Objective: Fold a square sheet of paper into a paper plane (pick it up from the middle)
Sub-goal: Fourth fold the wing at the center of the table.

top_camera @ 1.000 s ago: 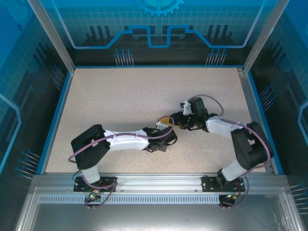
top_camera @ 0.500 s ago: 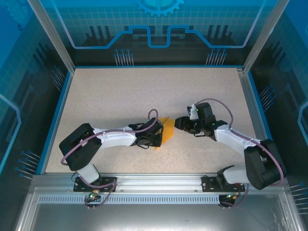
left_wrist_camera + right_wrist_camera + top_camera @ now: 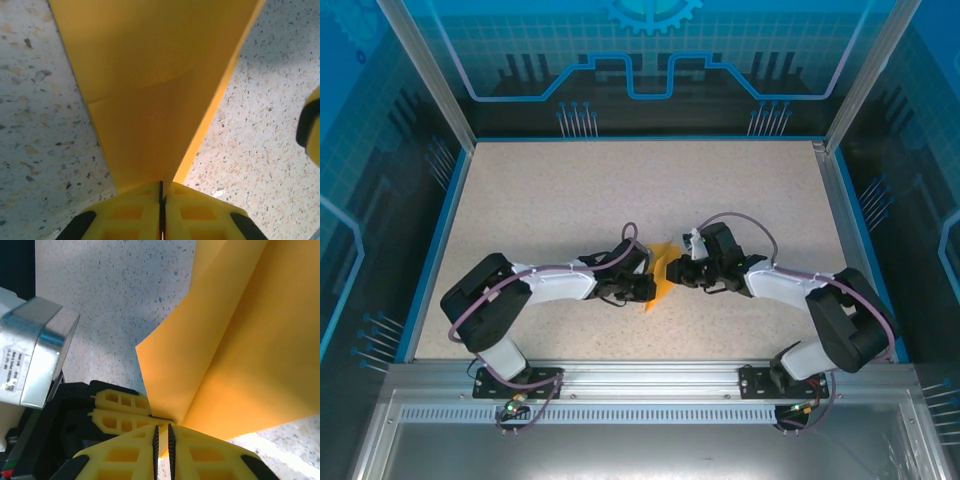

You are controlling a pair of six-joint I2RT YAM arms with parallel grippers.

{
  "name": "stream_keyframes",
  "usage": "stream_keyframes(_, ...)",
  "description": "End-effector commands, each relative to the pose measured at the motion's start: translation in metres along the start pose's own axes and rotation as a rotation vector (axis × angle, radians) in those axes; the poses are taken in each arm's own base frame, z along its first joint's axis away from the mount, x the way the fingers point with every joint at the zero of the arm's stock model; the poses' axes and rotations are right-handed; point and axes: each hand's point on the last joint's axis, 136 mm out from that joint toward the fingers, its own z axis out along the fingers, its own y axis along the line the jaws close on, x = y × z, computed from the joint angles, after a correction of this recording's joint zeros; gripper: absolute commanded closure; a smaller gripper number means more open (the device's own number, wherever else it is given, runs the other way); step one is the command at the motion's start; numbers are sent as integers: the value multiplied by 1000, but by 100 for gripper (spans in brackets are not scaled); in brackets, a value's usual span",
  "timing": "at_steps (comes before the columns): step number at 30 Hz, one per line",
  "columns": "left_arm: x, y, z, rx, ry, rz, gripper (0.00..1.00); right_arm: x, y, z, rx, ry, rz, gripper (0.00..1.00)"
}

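**Top external.** One square sheet of paper (image 3: pixel 663 276), bright orange, already creased into a narrower shape. It is held up off the desk (image 3: pixel 570 190) between the two hands. The left hand (image 3: pixel 648 287) is at one side of it and the right hand (image 3: pixel 680 272) at the other, both hard against the sheet.

**Left wrist.** The left hand is clenched on the sheet's narrow end. The paper widens ahead of the fingertips, with one fold edge running across it.

**Right wrist.** The right hand's fingers are drawn almost together at the sheet's lower corner (whether paper is nipped between them, I cannot tell). The left hand's pads (image 3: pixel 120 410) lie just beside the fingertips. A silver block (image 3: pixel 40 355) carries a label (image 3: pixel 15 371), its print too small to read.

**Handling (a judgement).** Thin, light and limp. It takes a crease for good and tears easily. Best gripped gently on the folded edge, close to the other hand.
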Motion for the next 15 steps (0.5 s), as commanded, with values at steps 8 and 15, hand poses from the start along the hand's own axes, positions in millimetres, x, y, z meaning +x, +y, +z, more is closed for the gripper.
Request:
stream_keyframes(8,4,2,0,113,47,-46,89,-6,7,11,-31,-43,41,86)
stream_keyframes(15,4,6,4,150,77,-82,89,-5,13,21,-59,-36,57,85)
